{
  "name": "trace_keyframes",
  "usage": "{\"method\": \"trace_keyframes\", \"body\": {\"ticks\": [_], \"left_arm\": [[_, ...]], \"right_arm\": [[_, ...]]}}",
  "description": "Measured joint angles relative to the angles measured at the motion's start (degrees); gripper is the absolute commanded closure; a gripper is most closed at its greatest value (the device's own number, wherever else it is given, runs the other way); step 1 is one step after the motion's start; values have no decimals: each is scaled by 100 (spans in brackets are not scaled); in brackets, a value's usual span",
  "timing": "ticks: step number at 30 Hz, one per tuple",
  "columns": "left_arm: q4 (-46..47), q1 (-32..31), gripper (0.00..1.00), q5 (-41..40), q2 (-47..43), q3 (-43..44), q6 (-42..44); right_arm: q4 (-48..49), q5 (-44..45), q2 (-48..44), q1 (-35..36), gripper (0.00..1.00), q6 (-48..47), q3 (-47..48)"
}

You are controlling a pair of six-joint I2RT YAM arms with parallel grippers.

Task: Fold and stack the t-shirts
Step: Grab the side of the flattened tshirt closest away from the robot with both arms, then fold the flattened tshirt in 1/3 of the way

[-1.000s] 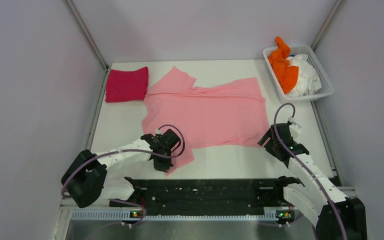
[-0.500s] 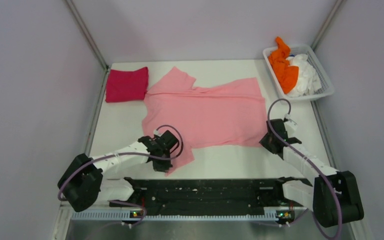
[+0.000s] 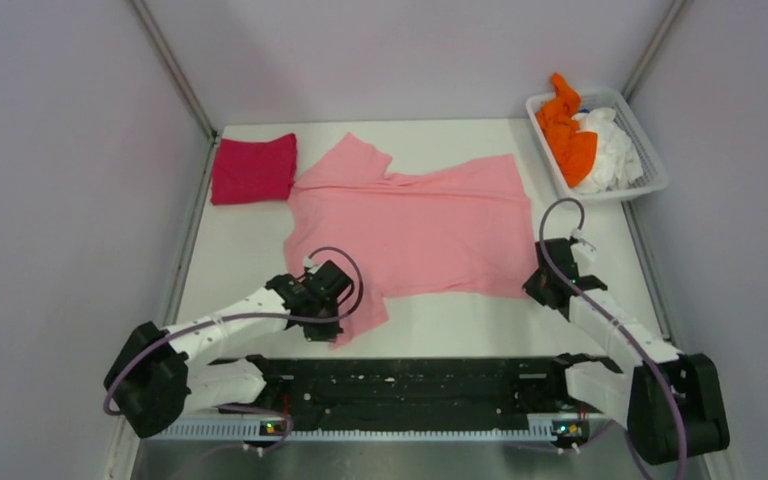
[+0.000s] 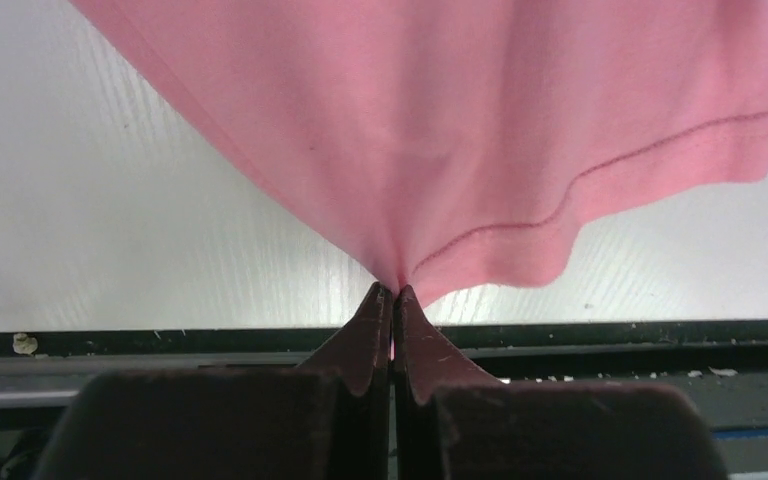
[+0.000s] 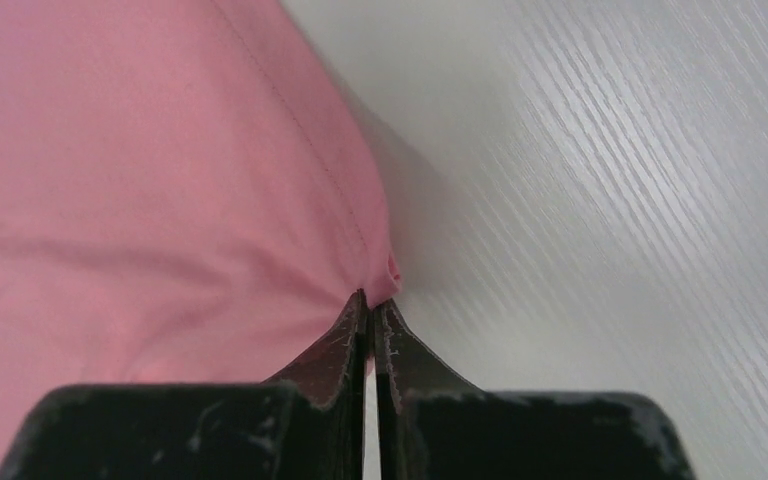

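Note:
A large light pink t-shirt (image 3: 415, 225) lies spread across the middle of the table. My left gripper (image 3: 332, 310) is shut on its near left sleeve, whose hemmed edge (image 4: 520, 225) bunches at the fingertips (image 4: 392, 292). My right gripper (image 3: 537, 282) is shut on the shirt's near right bottom corner (image 5: 385, 270), with the cloth pinched at the tips (image 5: 372, 298). A folded magenta-red t-shirt (image 3: 253, 168) rests at the far left. An orange t-shirt (image 3: 568, 132) and a white t-shirt (image 3: 608, 150) lie crumpled in the basket.
A white slatted basket (image 3: 656, 178) stands at the far right corner. Metal frame rails run along the table's left (image 3: 192, 222) and right (image 3: 650, 270) edges. A black rail (image 3: 420, 385) with the arm bases crosses the near edge.
My right gripper has closed from open onto the pink shirt's near right corner. The left gripper has stayed almost in place, still holding the sleeve.

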Motion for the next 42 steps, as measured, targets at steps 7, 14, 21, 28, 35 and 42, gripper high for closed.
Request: {"method": "trace_keyframes", "body": {"ticks": [7,14,21,28,35,42], "left_arm": [[-592,-120,100,188,-1036,22,-264],[-1134,-313,100,463,-1980,-28,-734],[-782,-330,100,883,-2719,-177,-809],[907,-55,100,1047,-2096,-81,-450],[1720,1384,100,1338,-1058,885,210],[1766,2428,100,1386,-490,1478,789]], "right_arm": [[-1668,-249,-1781,44,100,153,160],[-2855,-496,-2225,280,100,581,299],[-3230,-544,-2428,345,100,737,286],[-2796,-813,-1687,350,100,494,289],[-2645,-407,-636,352,100,173,905],[-2267,-201,225,146,100,-181,1694]]}}
